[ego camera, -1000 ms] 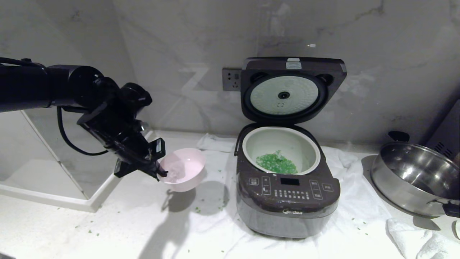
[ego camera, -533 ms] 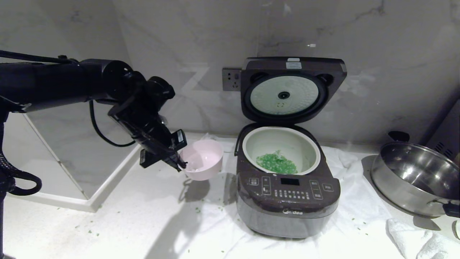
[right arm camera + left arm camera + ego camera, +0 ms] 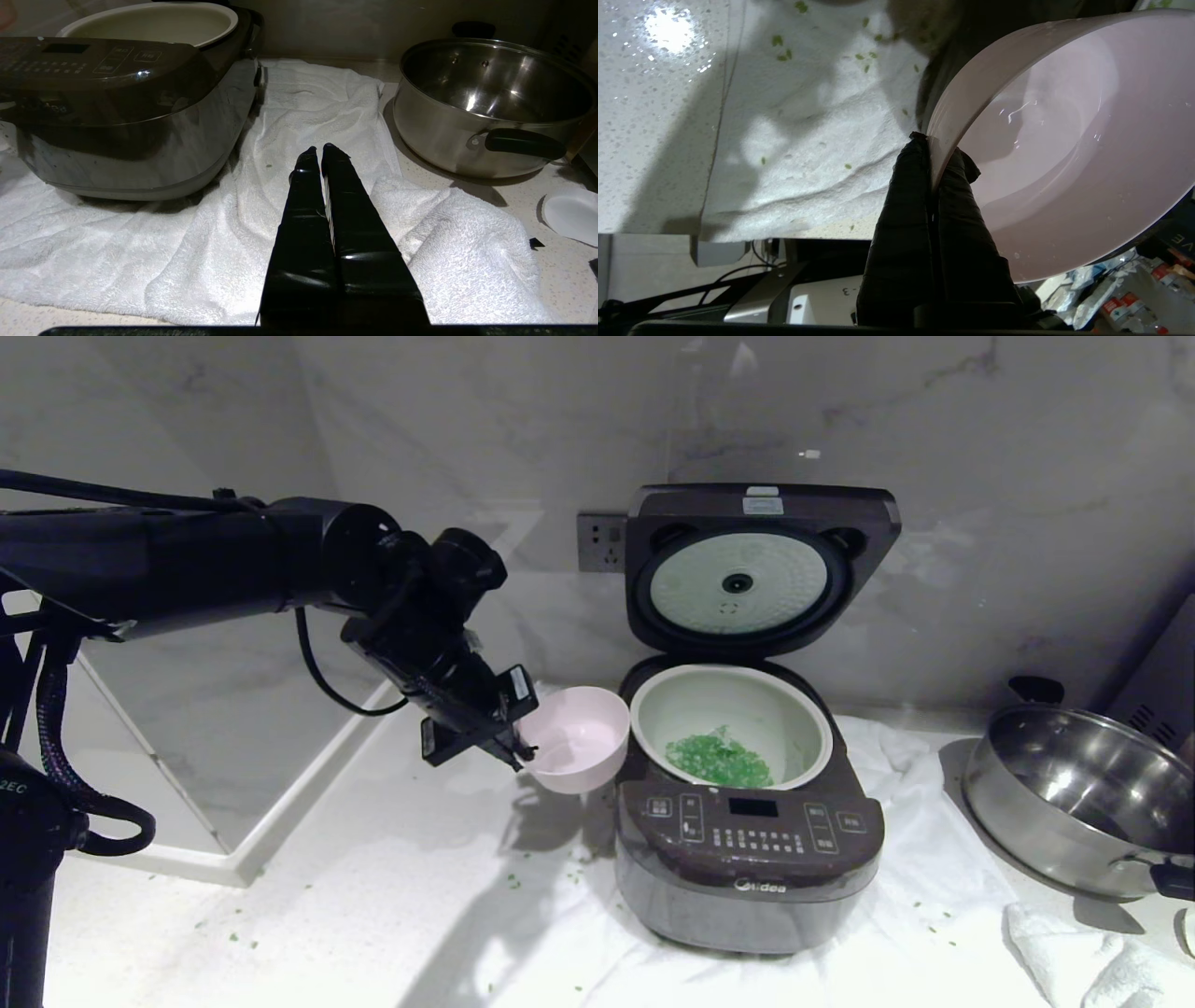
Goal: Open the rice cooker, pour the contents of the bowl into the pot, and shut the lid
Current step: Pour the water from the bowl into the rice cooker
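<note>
1. My left gripper (image 3: 519,753) is clamped tight on the rim of the bowl (image 3: 581,739), one finger inside the wall and one outside, as the left wrist view shows plainly.
2. The bowl hangs in the air at the left side of the rice cooker (image 3: 747,840), its far edge just beside the rim of the pot (image 3: 803,709); I cannot tell whether it touches the cooker.
3. The bowl looks empty: I see only a glossy pale inside with a few wet specks.
4. The lid (image 3: 758,569) stands fully open, upright against the marble wall (image 3: 980,523), with its pale round inner plate facing me.
5. The contents of the bowl (image 3: 719,761), small bright green bits, lie in a heap on the pot's floor, toward the front.
6. A few more green bits are scattered on the white towel (image 3: 924,887) under the cooker and on the counter (image 3: 187,943) to its left.
7. My right gripper (image 3: 317,150) is out of the head view; its own camera shows the fingers pressed together on nothing, held high and pointing nearly level toward the gap between the cooker and the steel pan (image 3: 1083,793).
8. A power outlet (image 3: 602,542) sits on the wall just left of the raised lid.
</note>
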Robot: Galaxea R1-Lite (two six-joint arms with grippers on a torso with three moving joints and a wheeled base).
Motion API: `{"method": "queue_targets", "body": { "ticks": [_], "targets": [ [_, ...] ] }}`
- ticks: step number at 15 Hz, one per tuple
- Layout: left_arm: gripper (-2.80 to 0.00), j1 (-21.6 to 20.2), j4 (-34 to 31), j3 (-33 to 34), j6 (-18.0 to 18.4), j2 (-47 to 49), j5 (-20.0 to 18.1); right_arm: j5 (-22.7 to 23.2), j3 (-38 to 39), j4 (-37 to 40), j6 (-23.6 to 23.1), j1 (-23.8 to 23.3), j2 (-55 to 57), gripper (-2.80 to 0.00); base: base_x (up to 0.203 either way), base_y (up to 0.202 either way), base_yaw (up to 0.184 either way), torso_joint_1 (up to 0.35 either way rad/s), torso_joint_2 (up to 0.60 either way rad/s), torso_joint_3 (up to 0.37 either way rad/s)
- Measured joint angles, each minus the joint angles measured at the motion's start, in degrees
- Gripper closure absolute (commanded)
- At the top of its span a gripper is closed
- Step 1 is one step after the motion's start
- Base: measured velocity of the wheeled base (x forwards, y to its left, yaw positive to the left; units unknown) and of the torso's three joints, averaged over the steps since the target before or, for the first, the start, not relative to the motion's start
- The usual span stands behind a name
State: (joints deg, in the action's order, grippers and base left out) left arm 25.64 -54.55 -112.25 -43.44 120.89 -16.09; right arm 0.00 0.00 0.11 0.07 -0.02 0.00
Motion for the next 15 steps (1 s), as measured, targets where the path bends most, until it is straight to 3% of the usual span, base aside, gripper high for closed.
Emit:
{"method": "queue_targets", "body": {
  "ticks": [5, 15],
  "targets": [
    [0.00, 0.9, 4.7, -0.5, -1.5, 0.0, 0.1, 0.0, 0.0, 0.0, 0.0, 0.1, 0.0, 0.00, 0.000, 0.000, 0.000, 0.000, 0.00, 0.000],
    [0.00, 5.6, 6.4, -0.9, -1.4, 1.1, 3.0, 0.0, 0.0, 0.0, 0.0, 0.0, 0.0, 0.00, 0.000, 0.000, 0.000, 0.000, 0.00, 0.000]
  ]
}}
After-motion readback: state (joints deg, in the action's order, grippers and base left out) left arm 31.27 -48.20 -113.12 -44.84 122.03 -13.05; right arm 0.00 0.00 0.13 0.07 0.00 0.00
